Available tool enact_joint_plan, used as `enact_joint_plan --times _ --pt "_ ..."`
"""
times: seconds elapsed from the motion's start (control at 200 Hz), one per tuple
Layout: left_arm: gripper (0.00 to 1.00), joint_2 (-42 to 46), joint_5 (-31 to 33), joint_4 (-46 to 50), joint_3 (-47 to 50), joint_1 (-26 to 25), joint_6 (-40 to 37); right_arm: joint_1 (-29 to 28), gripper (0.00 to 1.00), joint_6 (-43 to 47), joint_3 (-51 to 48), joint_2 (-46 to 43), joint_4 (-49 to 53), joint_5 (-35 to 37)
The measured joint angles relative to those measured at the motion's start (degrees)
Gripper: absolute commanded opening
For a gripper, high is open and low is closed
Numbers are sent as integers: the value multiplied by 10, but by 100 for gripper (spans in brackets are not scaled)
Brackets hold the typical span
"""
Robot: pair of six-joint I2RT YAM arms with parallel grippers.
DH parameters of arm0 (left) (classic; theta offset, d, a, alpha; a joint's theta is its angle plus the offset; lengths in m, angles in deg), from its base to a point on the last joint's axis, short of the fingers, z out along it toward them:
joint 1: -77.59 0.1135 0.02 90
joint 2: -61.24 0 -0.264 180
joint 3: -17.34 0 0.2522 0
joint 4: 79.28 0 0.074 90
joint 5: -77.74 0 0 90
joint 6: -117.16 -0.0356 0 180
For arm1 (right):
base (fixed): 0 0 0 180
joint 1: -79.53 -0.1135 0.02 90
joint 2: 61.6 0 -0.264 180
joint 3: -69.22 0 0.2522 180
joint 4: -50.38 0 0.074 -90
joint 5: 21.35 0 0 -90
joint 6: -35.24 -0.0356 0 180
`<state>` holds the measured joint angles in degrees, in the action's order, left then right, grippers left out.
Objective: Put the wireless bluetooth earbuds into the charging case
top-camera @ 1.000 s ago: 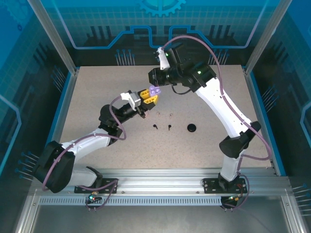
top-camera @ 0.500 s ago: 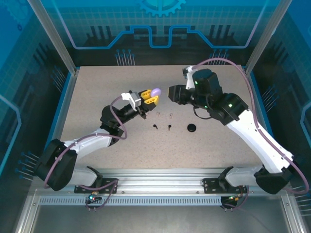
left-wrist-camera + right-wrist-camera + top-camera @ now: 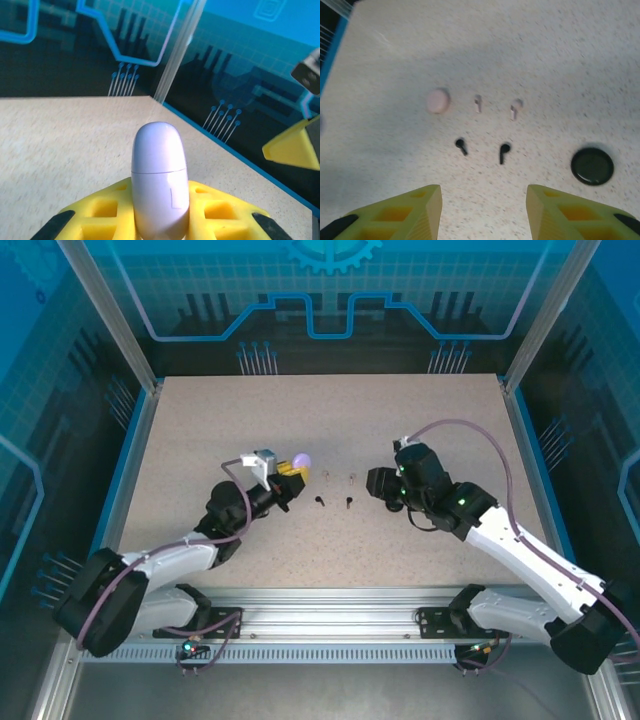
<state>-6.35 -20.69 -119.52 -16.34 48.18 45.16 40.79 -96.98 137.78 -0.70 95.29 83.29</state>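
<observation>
Both arms have pulled back toward 6 o'clock. The right gripper (image 3: 482, 210), earlier up at 12 o'clock beside the left one, now hangs well above the table (image 3: 200, 420), its jaws spread wider with nothing between them. The left gripper (image 3: 286, 474) has come nearer too, pinching the closed lavender case (image 3: 160, 180) upright.

The pink earbuds (image 3: 478, 102) lie loose mid-table, with the black earbuds (image 3: 504, 152) just at 6 o'clock of them. In the right wrist view, the pink case (image 3: 438, 100) sits at 9 o'clock of the pink pair and the black case (image 3: 592, 166) at 4 o'clock of the black pair.

The earbuds are tiny and close together, so a descending finger could likely nudge a neighbour and skid it away. The grippers flank the cluster at 9 and 3 o'clock, and reaching in together could make them clash. The rounded lavender case might slip from its pinch.

Open table lies toward 12 o'clock, and the blue rim (image 3: 128, 465) is well apart.
</observation>
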Motion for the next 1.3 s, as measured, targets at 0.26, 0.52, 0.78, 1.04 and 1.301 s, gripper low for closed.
enact_joint_plan --times 0.26,0.52,0.78,1.04,1.301 --pt "0 48 37 90 23 31 66 -10 50 -29 -70 -12 -30 29" --pt "0 45 37 135 47 97 151 -10 50 -39 -99 -13 -38 48" --pt "0 1 19 135 53 117 196 -10 53 -21 -96 -4 -38 61" --pt "0 -78 -11 108 56 138 231 -6 54 -8 -93 9 -38 62" --pt "1 -131 -26 80 56 148 242 6 55 3 -93 7 -36 62"
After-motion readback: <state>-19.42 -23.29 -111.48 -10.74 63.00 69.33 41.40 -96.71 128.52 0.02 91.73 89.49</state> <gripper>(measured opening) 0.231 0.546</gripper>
